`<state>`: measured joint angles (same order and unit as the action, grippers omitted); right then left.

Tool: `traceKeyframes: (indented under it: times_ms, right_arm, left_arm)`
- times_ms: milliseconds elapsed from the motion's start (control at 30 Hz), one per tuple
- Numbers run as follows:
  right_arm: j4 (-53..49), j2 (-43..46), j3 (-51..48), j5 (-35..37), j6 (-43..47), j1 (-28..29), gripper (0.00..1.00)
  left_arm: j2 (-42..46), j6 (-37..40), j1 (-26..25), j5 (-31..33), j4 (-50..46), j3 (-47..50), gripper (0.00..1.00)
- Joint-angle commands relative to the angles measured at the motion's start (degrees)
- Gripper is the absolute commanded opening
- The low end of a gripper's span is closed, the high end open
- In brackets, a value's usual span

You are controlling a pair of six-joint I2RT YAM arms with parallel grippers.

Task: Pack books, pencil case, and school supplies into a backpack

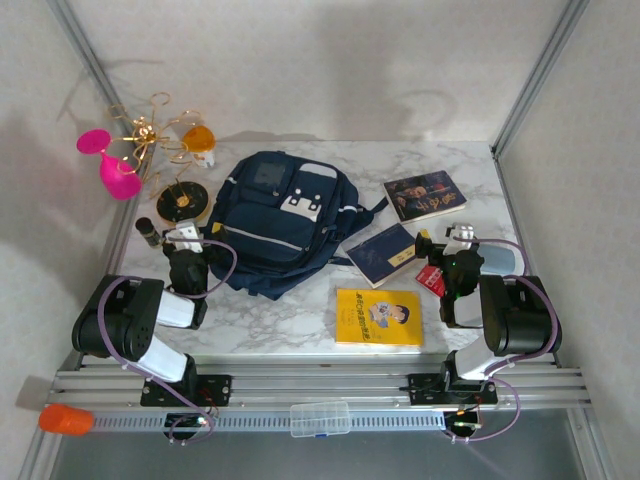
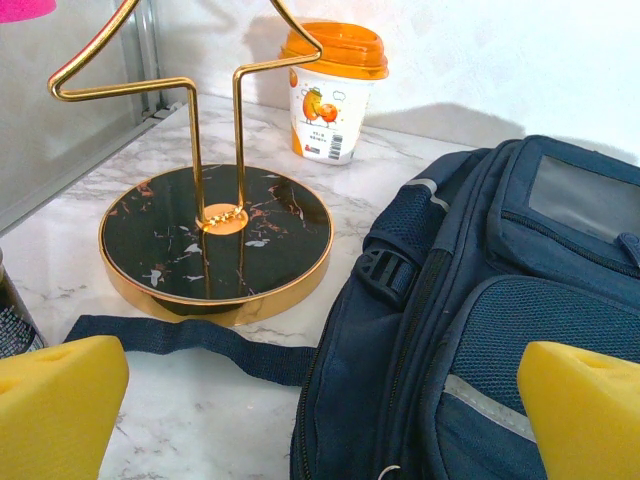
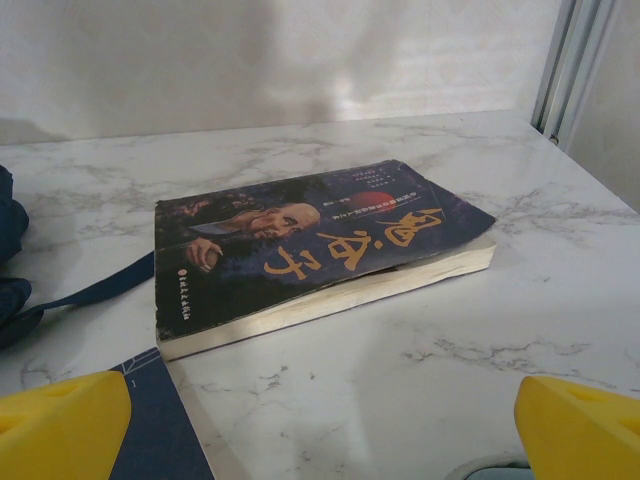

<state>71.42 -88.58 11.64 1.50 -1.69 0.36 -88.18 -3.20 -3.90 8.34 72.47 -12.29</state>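
Note:
The navy backpack [image 1: 280, 222] lies flat at the table's middle left, its side and a loose strap [image 2: 190, 340] close in front of my open left gripper [image 2: 320, 420], which sits at its left edge [image 1: 183, 238]. The dark glossy book [image 1: 425, 195] lies at the back right, ahead of my open right gripper [image 3: 320, 430]. The navy book [image 1: 382, 253] lies just left of that gripper [image 1: 455, 238], its corner [image 3: 165, 420] by the left pad. The yellow book [image 1: 378, 317] is near the front edge. The red packet [image 1: 432, 280] and the pale pencil case [image 1: 498, 262] lie partly under the right arm.
A gold wire stand on a black round base [image 2: 215, 235] stands left of the backpack, with an orange-lidded cup [image 2: 332, 90] behind it. A pink goblet [image 1: 112, 165] and a dark can [image 1: 148, 232] are at the far left. A clear plastic box [image 1: 320, 418] sits on the front rail.

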Motion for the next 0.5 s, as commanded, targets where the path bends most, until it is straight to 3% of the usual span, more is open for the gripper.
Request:
traceKeyframes:
  times_ms: [0,267,467]
  right_arm:
    - [2.75,0.05,0.84,1.15,0.29,0.10,0.99]
    - [0.28,3.30,0.80,1.20,0.25,0.10,0.99]
    - [-17.74,16.43,2.54,4.05,-5.23,0.04,0.99]
  left_arm:
    - [-0.19,-0.31,-0.05,0.19,2.24,-0.45,0.99]
    - [2.93,-0.10,-0.14,-0.34,-0.06,-0.54,0.99]
    - [16.55,-0.85,-0.14,-2.40,-16.05,-2.59,0.99]
